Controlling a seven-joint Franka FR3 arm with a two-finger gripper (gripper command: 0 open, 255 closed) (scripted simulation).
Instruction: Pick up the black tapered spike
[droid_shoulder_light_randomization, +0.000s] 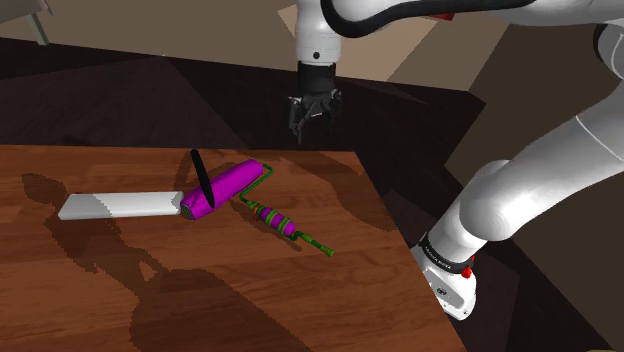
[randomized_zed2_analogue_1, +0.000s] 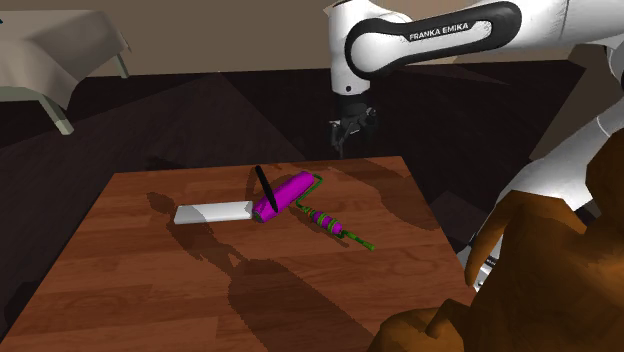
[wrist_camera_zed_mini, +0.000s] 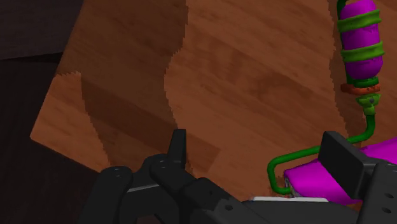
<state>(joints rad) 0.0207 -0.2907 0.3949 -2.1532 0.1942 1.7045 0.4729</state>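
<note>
A white Franka arm holds its black gripper (droid_shoulder_light_randomization: 314, 122) (randomized_zed2_analogue_1: 347, 137) in the air beyond the far side of a magenta paint roller (droid_shoulder_light_randomization: 228, 183) (randomized_zed2_analogue_1: 286, 191) lying on a wooden table (droid_shoulder_light_randomization: 200, 300) (randomized_zed2_analogue_1: 150, 290); the hand is released, its two fingers (wrist_camera_zed_mini: 178, 145) standing apart with nothing between them, as the wrist view shows over bare wood (wrist_camera_zed_mini: 242, 63)

The black tapered spike (droid_shoulder_light_randomization: 201, 178) (randomized_zed2_analogue_1: 265, 187) stands tilted at one end of the roller, its lower end against the magenta cylinder and its upper end leaning away from the roller; the gripper is well apart from it and higher

A flat white bar (droid_shoulder_light_randomization: 120, 205) (randomized_zed2_analogue_1: 212, 212) lies just beside that same end of the roller, stretching away from it along the tabletop

From the roller's other end a green wire frame (droid_shoulder_light_randomization: 250, 205) (wrist_camera_zed_mini: 299, 156) bends round to a handle (droid_shoulder_light_randomization: 278, 222) (randomized_zed2_analogue_1: 327, 220) (wrist_camera_zed_mini: 361, 38) banded in magenta and green, which lies on the wood pointing away from the roller

A brown rounded shape (randomized_zed2_analogue_1: 540, 260) sits in the foreground of the second exterior view, well apart from the roller
</note>
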